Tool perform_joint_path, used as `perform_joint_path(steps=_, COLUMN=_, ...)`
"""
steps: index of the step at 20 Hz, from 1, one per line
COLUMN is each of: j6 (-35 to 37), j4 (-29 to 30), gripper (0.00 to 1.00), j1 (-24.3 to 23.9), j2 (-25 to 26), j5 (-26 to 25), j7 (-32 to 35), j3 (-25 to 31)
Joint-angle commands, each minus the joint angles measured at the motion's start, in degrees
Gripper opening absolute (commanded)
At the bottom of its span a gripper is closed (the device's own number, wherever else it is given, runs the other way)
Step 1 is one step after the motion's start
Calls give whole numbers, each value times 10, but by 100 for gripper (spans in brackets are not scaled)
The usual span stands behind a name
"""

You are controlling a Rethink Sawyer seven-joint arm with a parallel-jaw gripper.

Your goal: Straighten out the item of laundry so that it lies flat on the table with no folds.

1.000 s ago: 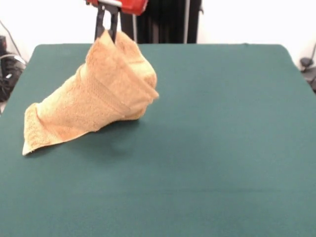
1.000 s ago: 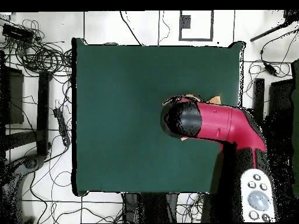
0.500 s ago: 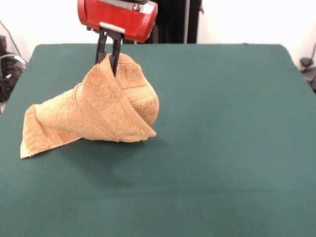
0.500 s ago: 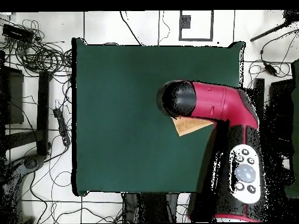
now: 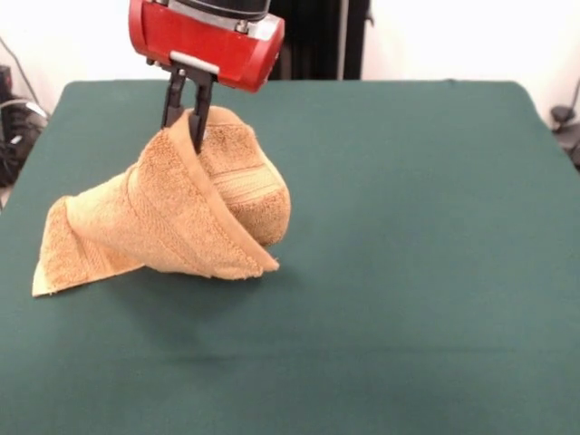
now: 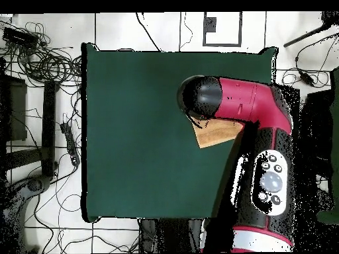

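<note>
Half the towel [image 6: 216, 133] hidden under arm [image 6: 248, 109].

Arm [image 5: 204, 36] cut off by the top edge in the front view, only its red end housing in frame. Gripper [image 5: 181, 127] tips buried in the folds at the peak of the towel [image 5: 172, 217]; closure on the cloth not readable. Inner layers and far side of the towel hidden behind its own front flap.

In the overhead view, most of the towel [image 6: 215, 134] covered by the arm [image 6: 238, 112], just a tan corner poking out right of centre; gripper wholly hidden beneath the arm's dark round end. Right edge of the table [image 6: 132, 132] masked there too.
</note>
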Motion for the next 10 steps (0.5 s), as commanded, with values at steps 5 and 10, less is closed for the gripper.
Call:
perform_joint_path(steps=5, j6=136, j4=-143, gripper=0, j1=38, j2=57, j5=45, j7=170, j3=-23)
perform_joint_path(steps=10, j6=158, j4=-186, gripper=0, j1=49, j2=84, j5=53, j7=198, j3=-40)
